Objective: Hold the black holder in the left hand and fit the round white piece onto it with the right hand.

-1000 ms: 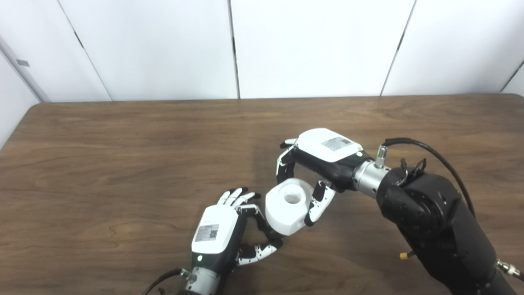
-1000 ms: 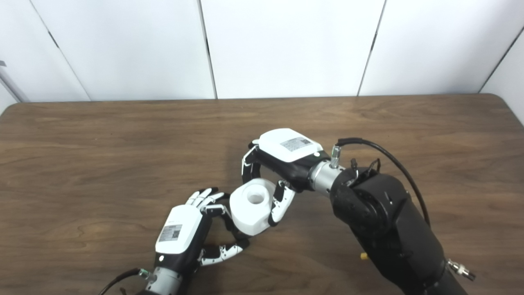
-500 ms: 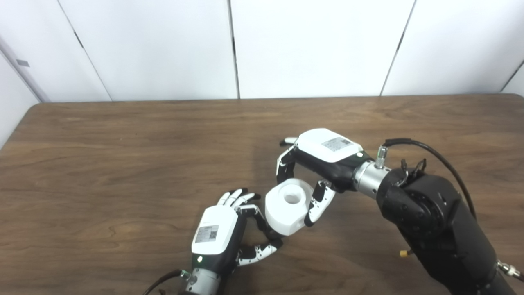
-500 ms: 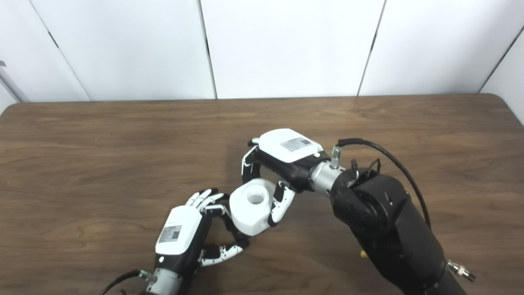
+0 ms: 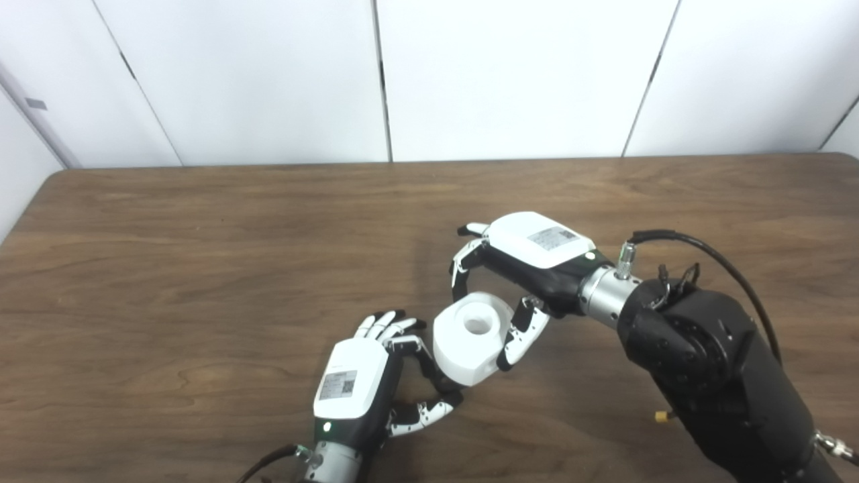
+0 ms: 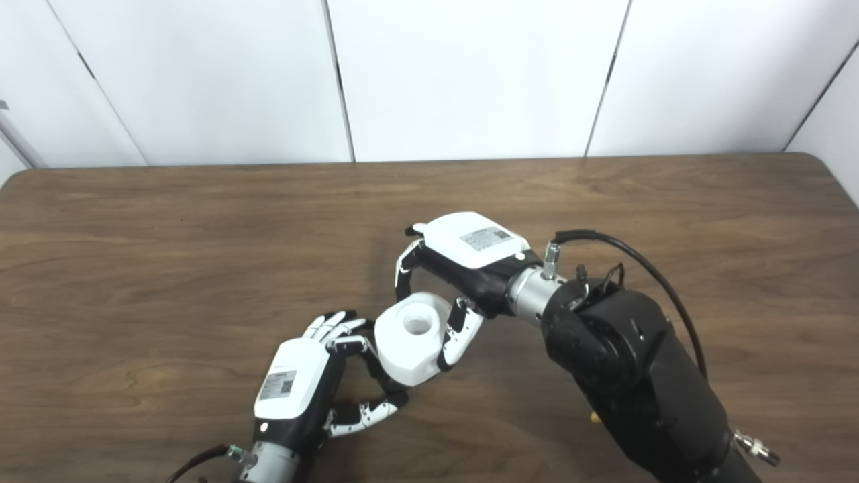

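While the right hand [image 5: 520,268] arches palm-down, fingers pinching the round white piece [image 5: 470,337], the left hand [image 5: 366,382] curls around the black holder beneath it, above the table [image 5: 201,268]

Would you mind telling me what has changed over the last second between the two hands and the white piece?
Very little. The right hand and the round white piece it holds have eased slightly toward the left hand, and the right wrist sits a touch lower. Nothing was taken or released: the right hand stays closed on the piece and the left hand keeps its fingers around the black holder beneath it.
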{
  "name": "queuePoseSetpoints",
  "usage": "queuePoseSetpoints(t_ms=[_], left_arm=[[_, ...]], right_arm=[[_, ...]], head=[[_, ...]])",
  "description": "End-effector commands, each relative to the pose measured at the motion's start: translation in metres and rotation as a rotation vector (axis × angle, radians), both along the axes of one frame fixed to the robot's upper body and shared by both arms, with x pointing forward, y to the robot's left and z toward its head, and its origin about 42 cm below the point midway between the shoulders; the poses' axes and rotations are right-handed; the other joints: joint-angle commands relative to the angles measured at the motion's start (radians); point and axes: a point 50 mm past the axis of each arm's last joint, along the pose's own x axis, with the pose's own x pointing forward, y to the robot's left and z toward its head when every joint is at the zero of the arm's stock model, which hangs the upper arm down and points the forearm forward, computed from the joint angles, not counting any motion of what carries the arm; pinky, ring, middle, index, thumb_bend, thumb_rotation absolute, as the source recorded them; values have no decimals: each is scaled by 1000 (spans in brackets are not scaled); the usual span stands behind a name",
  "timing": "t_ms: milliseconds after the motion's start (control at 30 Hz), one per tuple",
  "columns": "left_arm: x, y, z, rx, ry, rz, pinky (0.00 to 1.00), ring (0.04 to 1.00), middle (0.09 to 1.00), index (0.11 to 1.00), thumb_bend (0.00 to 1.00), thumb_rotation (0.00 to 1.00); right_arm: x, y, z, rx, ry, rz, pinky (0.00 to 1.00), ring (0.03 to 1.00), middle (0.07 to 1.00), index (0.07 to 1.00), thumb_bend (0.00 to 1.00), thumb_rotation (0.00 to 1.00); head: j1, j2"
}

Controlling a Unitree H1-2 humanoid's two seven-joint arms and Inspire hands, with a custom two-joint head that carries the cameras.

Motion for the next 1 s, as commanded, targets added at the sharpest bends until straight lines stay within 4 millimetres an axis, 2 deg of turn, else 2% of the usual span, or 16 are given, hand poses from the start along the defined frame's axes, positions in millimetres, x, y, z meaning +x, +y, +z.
queuePoseSetpoints(t_ms=[0, 400, 967], left_arm=[[-2, -1, -9, 23, 46, -8, 930, 895, 803, 487, 518, 45], [-1, -2, -10, 23, 40, -13, 928, 892, 799, 487, 518, 45], [-2, -1, -7, 31, 49, -10, 922, 893, 802, 488, 518, 45]], right_arm=[[-6, 5, -15, -39, 63, 35, 826, 947, 758, 483, 521, 126], [-9, 6, -16, -38, 59, 43, 834, 944, 747, 482, 520, 126], [-26, 6, -26, -169, -94, 109, 881, 929, 782, 481, 521, 126]], head=[[1, 6], [-1, 7], [-3, 6]])
